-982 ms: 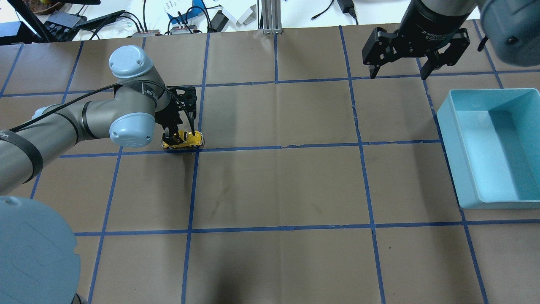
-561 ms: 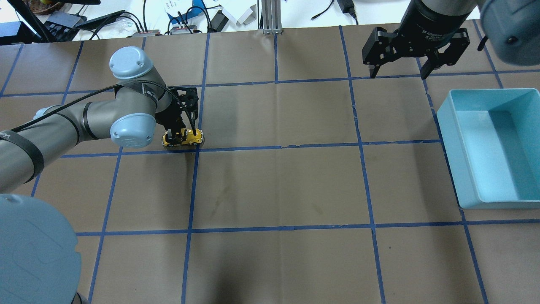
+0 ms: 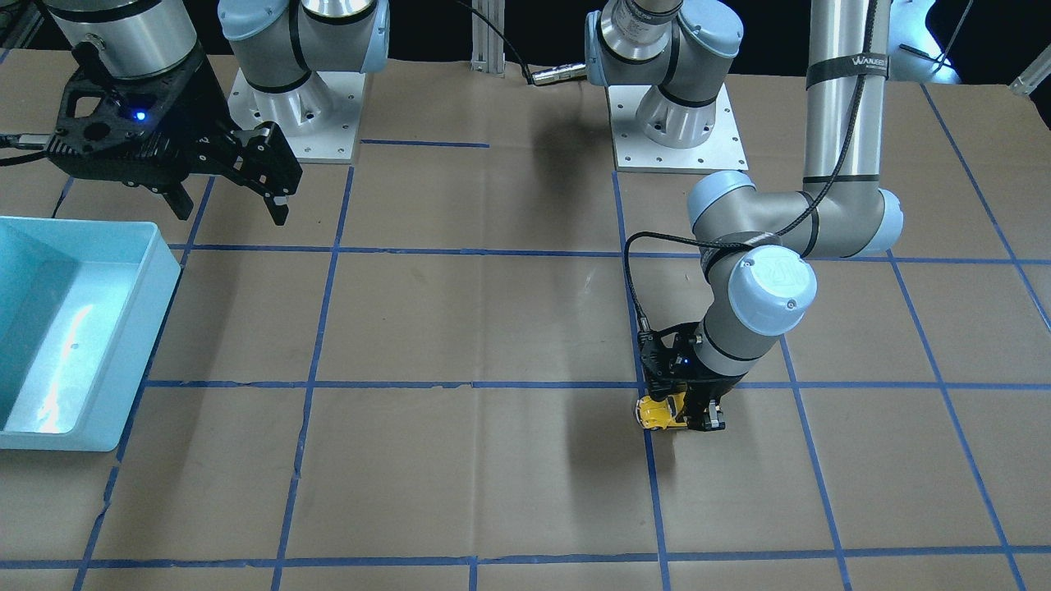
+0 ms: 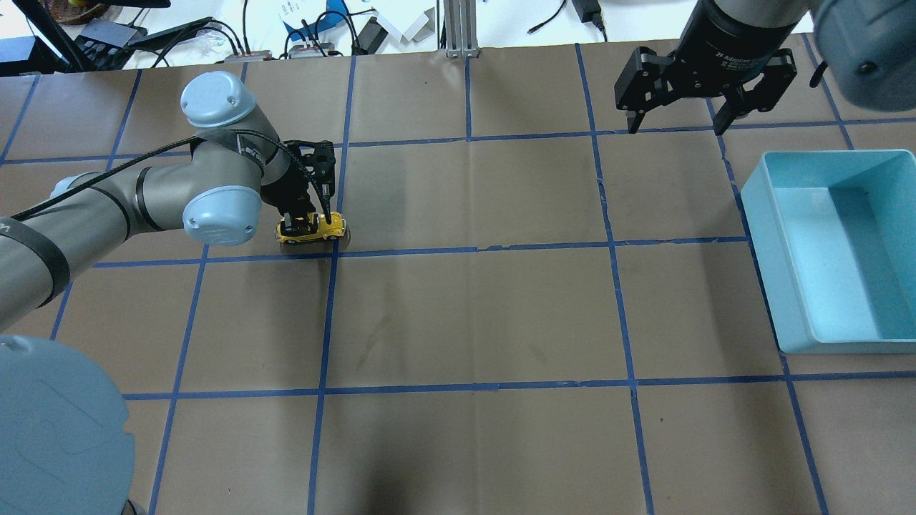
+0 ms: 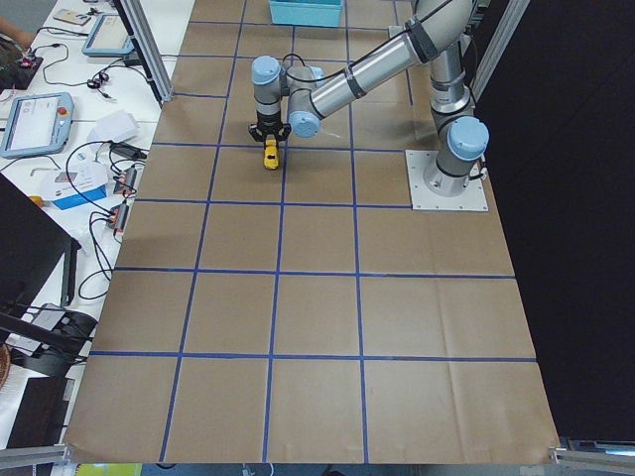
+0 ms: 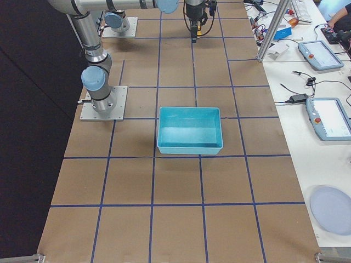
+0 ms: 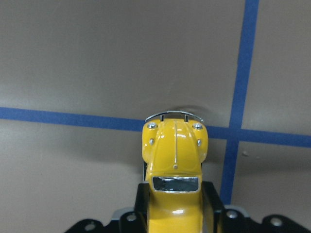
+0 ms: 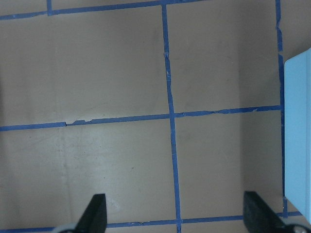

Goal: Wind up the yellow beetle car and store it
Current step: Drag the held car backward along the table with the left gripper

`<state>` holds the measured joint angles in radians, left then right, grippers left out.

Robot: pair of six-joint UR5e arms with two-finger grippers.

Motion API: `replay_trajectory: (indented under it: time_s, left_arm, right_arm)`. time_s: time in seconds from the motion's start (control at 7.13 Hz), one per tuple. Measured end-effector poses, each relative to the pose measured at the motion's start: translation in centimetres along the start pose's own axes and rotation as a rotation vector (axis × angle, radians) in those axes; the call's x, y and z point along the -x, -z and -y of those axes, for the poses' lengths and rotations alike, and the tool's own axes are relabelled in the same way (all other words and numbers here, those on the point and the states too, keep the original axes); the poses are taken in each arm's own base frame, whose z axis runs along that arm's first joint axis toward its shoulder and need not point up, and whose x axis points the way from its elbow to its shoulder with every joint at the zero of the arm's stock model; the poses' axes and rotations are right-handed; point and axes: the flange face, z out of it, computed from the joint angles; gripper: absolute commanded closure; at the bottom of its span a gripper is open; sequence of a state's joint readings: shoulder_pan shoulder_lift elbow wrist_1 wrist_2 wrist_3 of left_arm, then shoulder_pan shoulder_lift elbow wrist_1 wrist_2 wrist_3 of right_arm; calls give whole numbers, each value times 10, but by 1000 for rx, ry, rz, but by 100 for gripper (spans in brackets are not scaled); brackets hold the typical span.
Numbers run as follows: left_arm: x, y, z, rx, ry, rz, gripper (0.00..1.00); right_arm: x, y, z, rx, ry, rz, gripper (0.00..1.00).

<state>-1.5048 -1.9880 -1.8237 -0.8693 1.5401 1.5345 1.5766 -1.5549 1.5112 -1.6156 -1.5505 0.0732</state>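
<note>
The yellow beetle car (image 4: 315, 229) sits low at the table surface on the left side, near a crossing of blue tape lines. My left gripper (image 4: 306, 219) is shut on its sides from above. The left wrist view shows the car (image 7: 175, 160) nose forward between the black fingers (image 7: 212, 204). It also shows in the front-facing view (image 3: 659, 412) and the exterior left view (image 5: 270, 155). My right gripper (image 4: 674, 129) is open and empty, hovering at the far right, apart from the car.
A light blue bin (image 4: 773, 272) stands open at the table's right edge, also in the front-facing view (image 3: 160, 271) and the right wrist view (image 8: 296, 131). Brown paper with a blue tape grid covers the table. Cables and devices lie beyond the far edge.
My left gripper has closed on the car, staying almost in place. The right arm has not moved.
</note>
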Motion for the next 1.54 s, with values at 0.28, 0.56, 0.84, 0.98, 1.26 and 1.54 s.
replay_trajectory:
  time_s: [0.28,0.56,0.84,0.98,1.26,1.54]
  left_arm:
    - [-5,3,2,-67,1,-20,79]
    - [-3,3,-17,-140,27,-28,79]
    - [-1,1,-30,-184,19,-28,79]
    - [-1,-1,-36,-196,16,-30,79]
    - [-4,-5,-46,-200,5,-37,79]
    - [-3,-7,-58,-201,-1,-37,79]
  right_arm:
    - [-1,-2,0,3,-2,-1,0]
    - [-1,-2,-1,7,-1,-10,0]
    - [-1,-3,-2,13,-1,-16,0]
    - [-1,-3,-2,13,-1,-18,0]
    - [-1,-3,-2,11,1,-17,0]
    - [0,0,-2,8,3,-17,0]
